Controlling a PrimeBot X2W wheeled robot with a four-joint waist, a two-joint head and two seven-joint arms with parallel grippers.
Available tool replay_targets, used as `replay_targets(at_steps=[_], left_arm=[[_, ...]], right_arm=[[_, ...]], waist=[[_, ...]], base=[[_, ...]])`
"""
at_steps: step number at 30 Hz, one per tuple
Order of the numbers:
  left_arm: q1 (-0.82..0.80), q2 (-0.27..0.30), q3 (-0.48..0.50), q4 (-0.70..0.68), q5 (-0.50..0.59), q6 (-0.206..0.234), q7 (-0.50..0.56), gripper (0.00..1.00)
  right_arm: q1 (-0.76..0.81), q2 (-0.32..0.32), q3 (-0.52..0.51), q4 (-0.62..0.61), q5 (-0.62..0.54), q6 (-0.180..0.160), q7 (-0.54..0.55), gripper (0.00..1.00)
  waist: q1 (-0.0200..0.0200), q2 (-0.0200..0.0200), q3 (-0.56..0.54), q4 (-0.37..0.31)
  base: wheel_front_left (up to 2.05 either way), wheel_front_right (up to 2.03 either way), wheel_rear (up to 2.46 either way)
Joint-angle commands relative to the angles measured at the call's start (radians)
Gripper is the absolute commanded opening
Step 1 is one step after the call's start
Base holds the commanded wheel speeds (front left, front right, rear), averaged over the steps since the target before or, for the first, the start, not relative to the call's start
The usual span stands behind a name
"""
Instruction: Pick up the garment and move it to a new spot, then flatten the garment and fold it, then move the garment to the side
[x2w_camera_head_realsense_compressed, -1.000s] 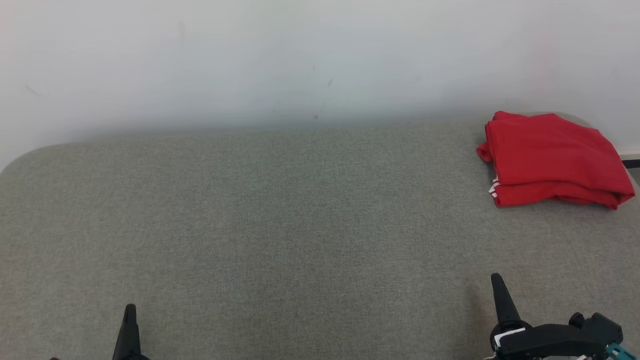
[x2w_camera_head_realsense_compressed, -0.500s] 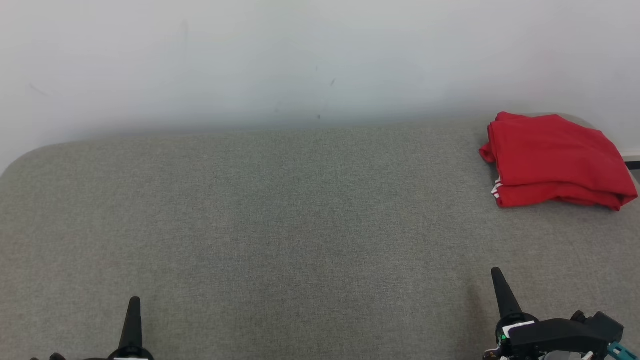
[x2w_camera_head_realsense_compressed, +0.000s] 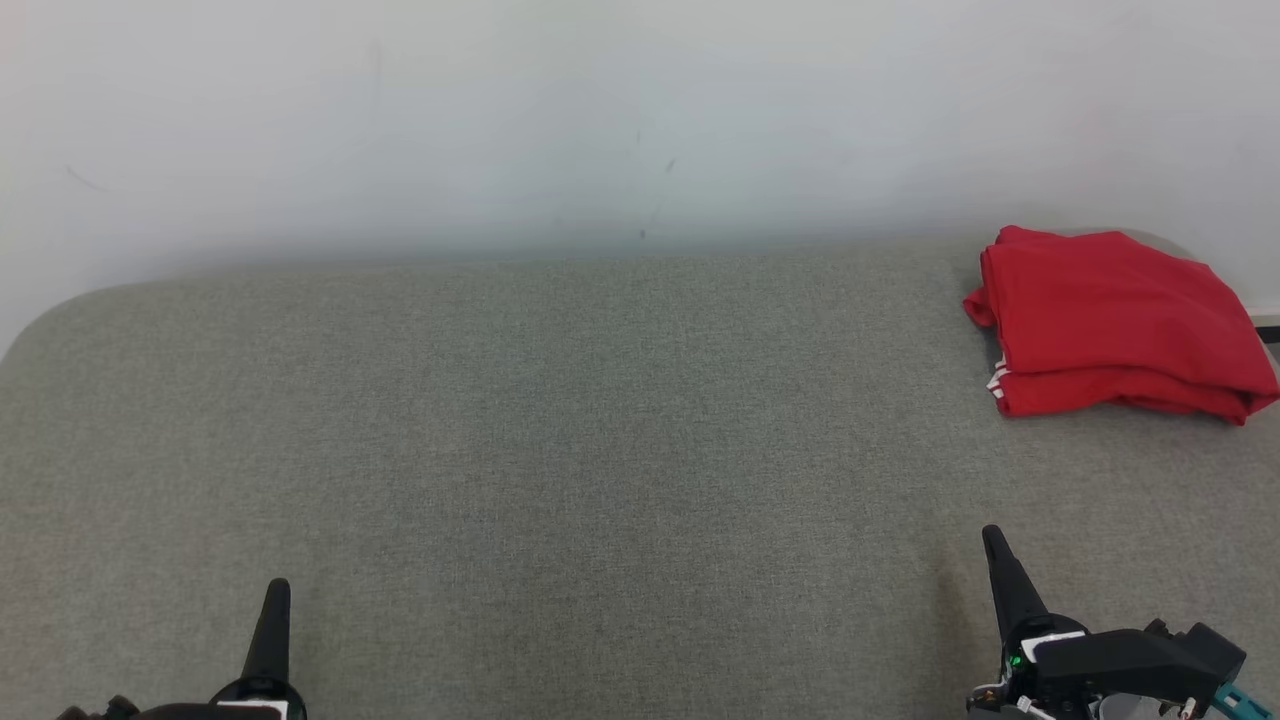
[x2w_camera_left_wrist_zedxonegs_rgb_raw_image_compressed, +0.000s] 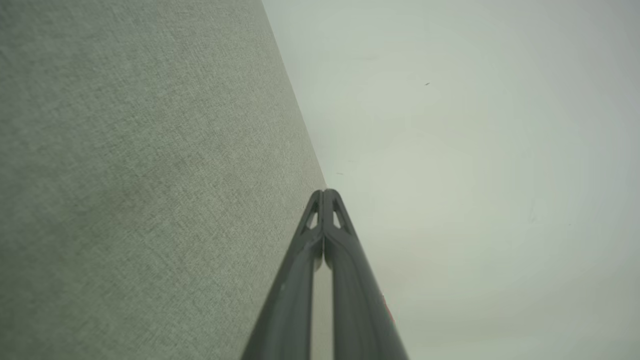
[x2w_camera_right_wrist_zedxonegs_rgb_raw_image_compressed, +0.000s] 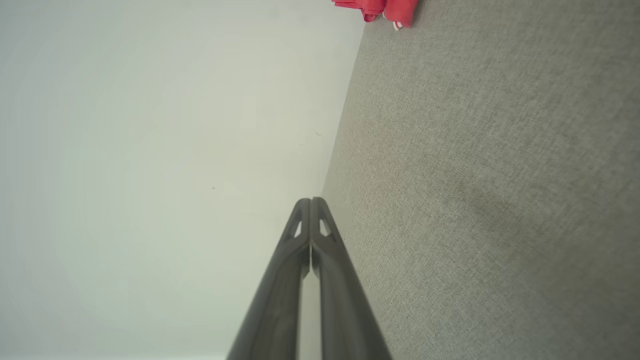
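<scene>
Folded garment upper right on table; left claw and right claw, closed empty, crept up-frame; task seemingly done.

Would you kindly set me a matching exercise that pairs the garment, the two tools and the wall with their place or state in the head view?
Things:
1. garment
2. left tool
3. right tool
4. wall

Place or state:
A. lower right, shut
B. pale, at the back
C. red, folded, far right
D. lower left, shut

Pairs: 1-C, 2-D, 3-A, 4-B
</scene>
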Motion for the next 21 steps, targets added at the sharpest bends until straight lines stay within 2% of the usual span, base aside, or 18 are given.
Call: replay_targets(at_steps=[1,21], left_arm=[[-0.02,0.005,-0.001,-0.002,-0.027,-0.002,0.007,0.0],[-0.046,0.005,-0.005,0.01,-0.179,-0.003,0.045,0.0]], right_arm=[[-0.012,0.003,-0.003,-0.007,0.027,-0.001,0.007,0.0],[-0.025,0.005,-0.013,-0.011,0.176,-0.002,0.044,0.0]], waist=[[0.0001,0.0,0.0,0.001],[0.0001,0.0,-0.001,0.009]], base=[[0.0,0.0,0.0],[0.0,0.0,0.0]])
